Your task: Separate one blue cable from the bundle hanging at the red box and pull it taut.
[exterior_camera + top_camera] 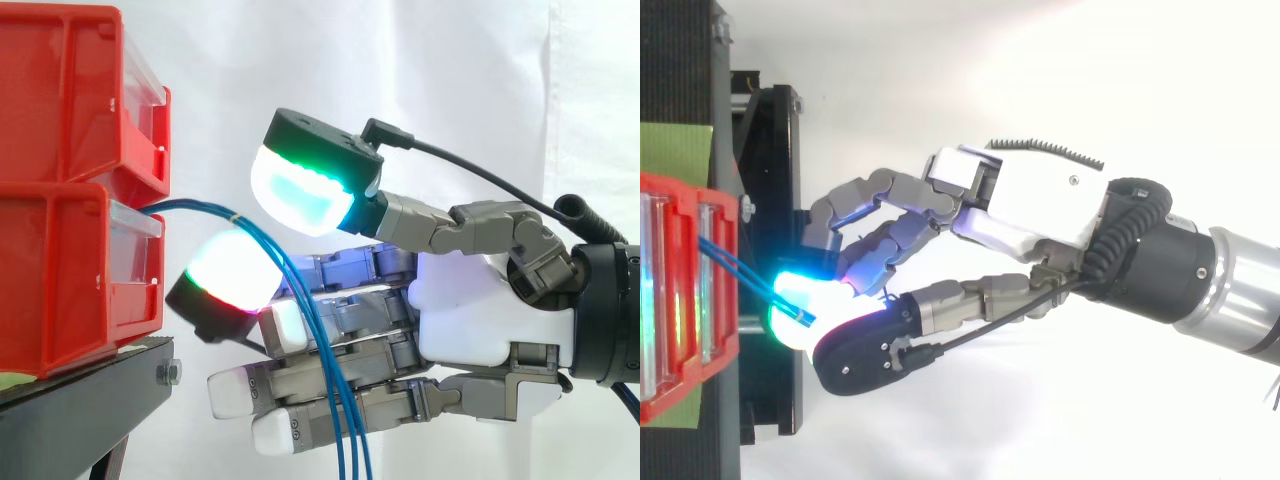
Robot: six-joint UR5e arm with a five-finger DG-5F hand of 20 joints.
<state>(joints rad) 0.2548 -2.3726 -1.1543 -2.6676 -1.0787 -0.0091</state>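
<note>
Overall: a white curtain [450,60] backed the work, with stacked red bins [60,190] on a black stand [80,400] at the left of the side view.
Hand: the hand [470,320] reached in level from the right, its fingers aimed at the bins.
Hand state: spread and clamped on nothing. An upper green-and-cyan pad [300,190] and a lower red-edged pad [232,268] stood apart, and the other fingers lay straight beneath.
Bundle: the blue cable bundle [320,340] left the lower bin's front and arched right through the gap between those two pads, close over the lower one. It then hung across the straight fingers and ran off the bottom edge.
Long axis: near level and heading away from the bin at first, then steeply downward with a slight lean right. It looked slack throughout.
Strands: close together near the bin, fanning a little lower down.
Step in hand: probably singling out one strand, not yet done.
Doing it well: bring the pads together where the strands fan apart, so that only one is caught. Pull away from the bin along the cable's own line, slowly, so that the neighbouring strands drop free.
</note>
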